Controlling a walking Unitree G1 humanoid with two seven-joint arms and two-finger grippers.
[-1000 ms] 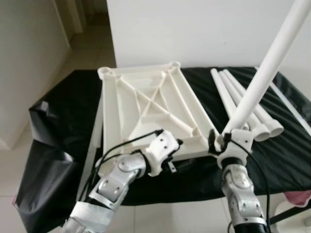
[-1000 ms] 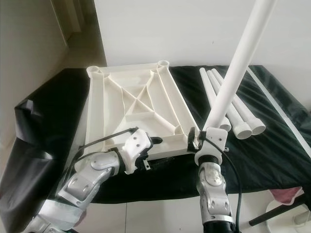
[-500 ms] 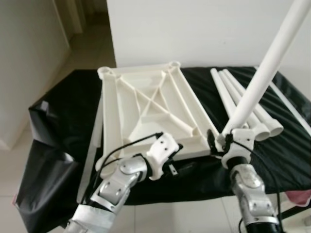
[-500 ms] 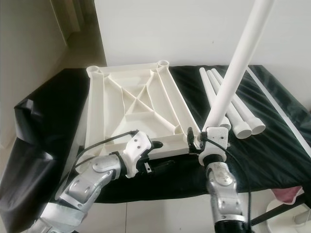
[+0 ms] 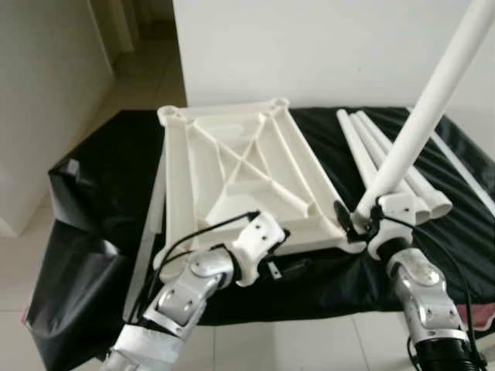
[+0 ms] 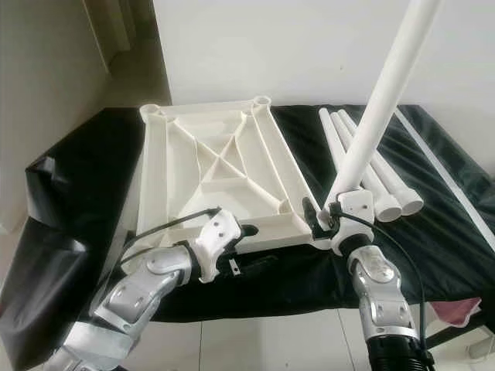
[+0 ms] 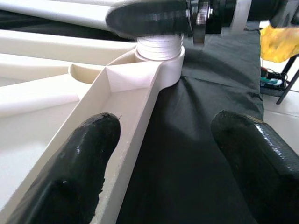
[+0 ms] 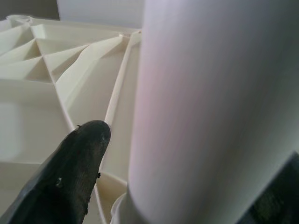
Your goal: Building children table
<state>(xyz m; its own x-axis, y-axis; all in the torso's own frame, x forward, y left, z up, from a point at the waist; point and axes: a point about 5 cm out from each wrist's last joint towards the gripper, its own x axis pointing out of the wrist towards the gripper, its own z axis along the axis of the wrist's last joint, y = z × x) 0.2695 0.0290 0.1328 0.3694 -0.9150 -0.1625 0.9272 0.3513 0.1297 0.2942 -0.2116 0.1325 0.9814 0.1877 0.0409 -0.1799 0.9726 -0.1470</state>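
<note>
Both jaws: right gripper open around the leg; left gripper spread astride the tabletop rim.

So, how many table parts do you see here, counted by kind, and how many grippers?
Tabletop panel, lying underside up: 1
Leg standing at the corner socket within the open right gripper: 1
Loose legs lying on the black cloth: 3
Grippers, counting the left gripper: 2
Total: 7

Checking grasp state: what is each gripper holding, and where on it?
Right gripper is open around the long white plastic leg tube at its bottom end, by the corner socket. Left gripper is open, straddling the upturned white tabletop's near rim.
</note>
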